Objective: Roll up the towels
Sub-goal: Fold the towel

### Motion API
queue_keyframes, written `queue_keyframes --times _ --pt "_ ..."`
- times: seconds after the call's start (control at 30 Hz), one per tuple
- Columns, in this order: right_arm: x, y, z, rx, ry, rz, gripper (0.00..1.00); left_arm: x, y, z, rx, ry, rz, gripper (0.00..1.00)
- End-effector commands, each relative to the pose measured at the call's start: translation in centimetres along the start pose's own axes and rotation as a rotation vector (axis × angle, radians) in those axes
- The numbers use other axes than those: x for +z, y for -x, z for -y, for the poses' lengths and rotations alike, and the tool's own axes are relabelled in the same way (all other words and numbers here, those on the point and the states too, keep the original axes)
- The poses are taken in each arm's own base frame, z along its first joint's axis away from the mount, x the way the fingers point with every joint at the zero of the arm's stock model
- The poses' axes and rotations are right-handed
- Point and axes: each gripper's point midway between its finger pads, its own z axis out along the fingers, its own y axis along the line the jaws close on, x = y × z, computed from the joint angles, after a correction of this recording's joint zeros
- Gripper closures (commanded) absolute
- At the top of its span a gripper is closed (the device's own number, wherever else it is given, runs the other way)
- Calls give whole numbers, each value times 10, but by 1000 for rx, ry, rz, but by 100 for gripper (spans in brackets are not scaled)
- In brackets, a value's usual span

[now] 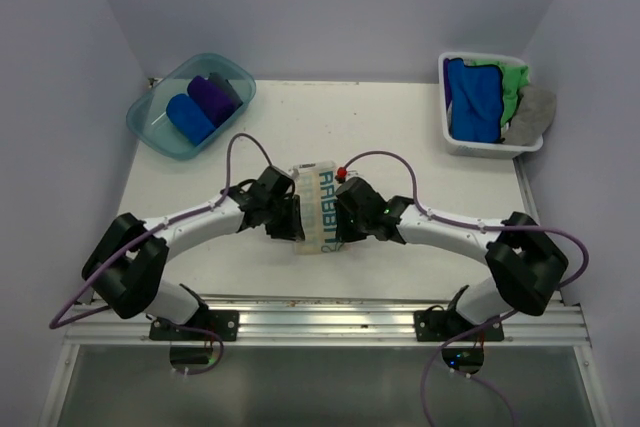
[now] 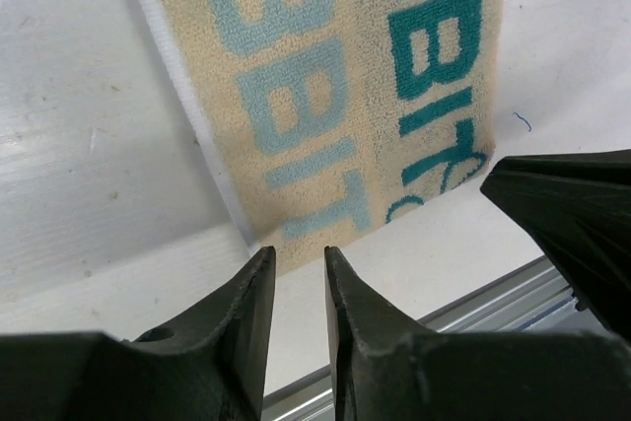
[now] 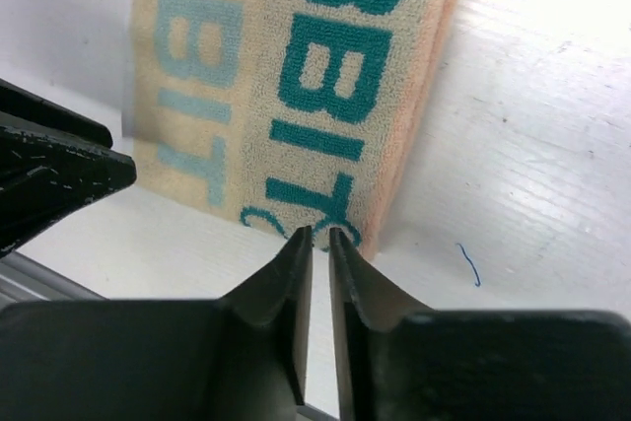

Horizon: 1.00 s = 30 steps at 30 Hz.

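left gripper: nearly closed, empty | right gripper: narrow, grasp on cream towel unclear | risk: shallow pinch may lose near edge; roll starts crooked

Towels, at least 7 countable: 1 cream towel with teal lettering, 3 rolled ones (1 blue roll, 1 purple roll, 1 dark grey roll), and 3 loose ones (1 blue towel, 1 green towel, 1 grey towel). Containers, 2: 1 teal tub, 1 white basket. Hardware: 2 arms (left arm, right arm) and 2 grippers (left gripper, right gripper), 2 fingers each.
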Motion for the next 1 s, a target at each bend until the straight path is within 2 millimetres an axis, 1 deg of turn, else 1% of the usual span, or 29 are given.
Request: queue_keyframes --times 0.0,0.03,0.07,0.13,0.17,0.27,0.37,0.47,0.57,0.67,0.77,0.83,0.93,0.97 --pt "-11 0 12 1 -47 25 81 -9 2 -2 14 21 20 68" --pt "-10 -3 14 0 -50 18 75 -6 -2 -5 10 21 12 66" --pt "-9 -7 16 2 -53 9 73 -4 -6 -7 4 20 2 62" --pt "-6 -11 17 9 -54 -2 69 2 -15 -11 -12 16 -21 58" --pt "-4 -15 19 11 -56 -13 66 4 -18 -13 -17 20 -28 56" --pt "-1 -19 19 17 -49 -21 61 8 -22 -19 -30 29 -29 55" --pt "3 -21 19 15 -53 -31 60 12 -21 -20 -37 33 -24 58" --pt "7 -24 21 10 -58 -42 60 14 -23 -20 -44 31 -30 61" --pt "9 -24 19 10 -49 -42 61 16 -27 -22 -46 37 -39 62" --pt "12 -24 18 10 -47 -45 63 19 -28 -27 -49 53 -42 64" --pt "14 -26 18 15 -47 -51 66 20 -30 -26 -55 49 -49 69" --pt "14 -27 19 21 -50 -53 68 20 -31 -26 -55 47 -51 70" --pt "14 -27 19 22 -49 -51 69 20 -33 -26 -51 46 -58 70" --pt "14 -28 19 19 -48 -52 69 20 -34 -27 -53 48 -63 68"
